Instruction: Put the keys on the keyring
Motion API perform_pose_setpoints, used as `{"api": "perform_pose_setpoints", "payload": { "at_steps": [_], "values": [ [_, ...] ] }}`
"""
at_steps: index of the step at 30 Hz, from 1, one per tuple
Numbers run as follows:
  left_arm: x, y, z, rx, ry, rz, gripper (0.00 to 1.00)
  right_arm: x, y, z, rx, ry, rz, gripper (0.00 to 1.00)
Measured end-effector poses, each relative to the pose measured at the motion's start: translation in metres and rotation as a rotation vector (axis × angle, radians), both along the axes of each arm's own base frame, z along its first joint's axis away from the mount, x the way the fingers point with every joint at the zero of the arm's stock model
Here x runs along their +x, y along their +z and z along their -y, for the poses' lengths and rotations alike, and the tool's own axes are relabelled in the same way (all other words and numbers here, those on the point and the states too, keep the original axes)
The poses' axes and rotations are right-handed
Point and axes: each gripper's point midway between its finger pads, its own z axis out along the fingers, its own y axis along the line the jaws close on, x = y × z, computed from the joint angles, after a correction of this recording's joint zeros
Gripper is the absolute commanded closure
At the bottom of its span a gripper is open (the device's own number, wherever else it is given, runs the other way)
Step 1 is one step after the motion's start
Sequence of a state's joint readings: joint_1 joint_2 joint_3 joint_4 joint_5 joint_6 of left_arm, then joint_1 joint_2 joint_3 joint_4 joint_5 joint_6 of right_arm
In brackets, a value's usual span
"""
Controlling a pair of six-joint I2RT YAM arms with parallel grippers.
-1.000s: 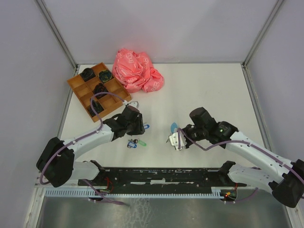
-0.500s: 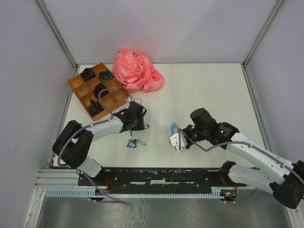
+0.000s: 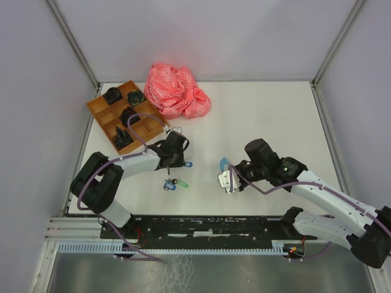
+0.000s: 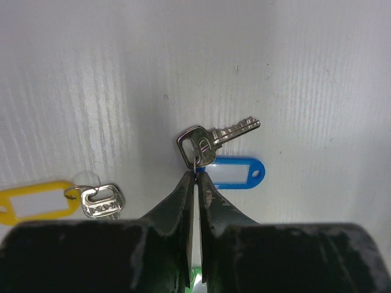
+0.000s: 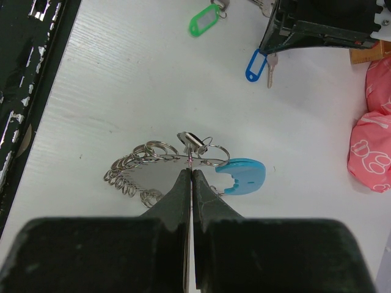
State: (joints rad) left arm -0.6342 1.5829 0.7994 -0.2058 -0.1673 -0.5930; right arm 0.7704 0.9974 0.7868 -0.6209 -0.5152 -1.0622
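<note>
Folding at the elbow and drawing it away from the left edge, the left arm has changed its pose since a second ago, and the left pincer [image 4: 195,177] has narrowed from a wide spread to tips that stand almost together. They now nip the thin wire ring of the blue-tagged key [image 4: 215,137], which lies flat on the white tabletop [image 3: 269,116], left of the middle and closer to the near edge than the far one. Just beside it toward the left edge lies the yellow-tagged key [image 4: 102,201], apart from the tips. The green-tagged key [image 5: 202,23] lies a little nearer the near edge. The right arm has kept its place, with the right pincer [image 5: 188,170] pressed together on the keyring [image 5: 153,162], a silvery bunch of loops with a light blue curved piece that is held up above the tabletop about the middle of its width, toward the near edge and well apart from the loose keys. An orange tray [image 3: 101,107] sits by the far left corner, and a crumpled pink bag [image 3: 176,90] touches it at the far edge
</note>
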Motion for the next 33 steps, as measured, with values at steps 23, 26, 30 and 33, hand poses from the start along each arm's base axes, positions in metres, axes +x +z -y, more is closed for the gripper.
{"api": "perform_pose_setpoints", "payload": {
  "at_steps": [23,26,30,33],
  "values": [
    [-0.028,0.063,-0.008,0.084,-0.358,0.126,0.97,0.0,0.001,0.0,0.002,-0.001,0.003,0.99],
    [-0.038,0.067,-0.014,0.097,-0.385,0.103,0.97,0.0,0.001,0.0,0.002,-0.001,0.002,0.99],
    [-0.042,0.073,-0.017,0.12,-0.408,0.07,0.97,0.0,0.001,0.0,0.002,-0.001,0.002,0.99],
    [-0.04,0.073,-0.011,0.132,-0.433,0.032,0.97,0.0,0.001,0.0,0.002,-0.002,0.001,0.99]
  ]
}}
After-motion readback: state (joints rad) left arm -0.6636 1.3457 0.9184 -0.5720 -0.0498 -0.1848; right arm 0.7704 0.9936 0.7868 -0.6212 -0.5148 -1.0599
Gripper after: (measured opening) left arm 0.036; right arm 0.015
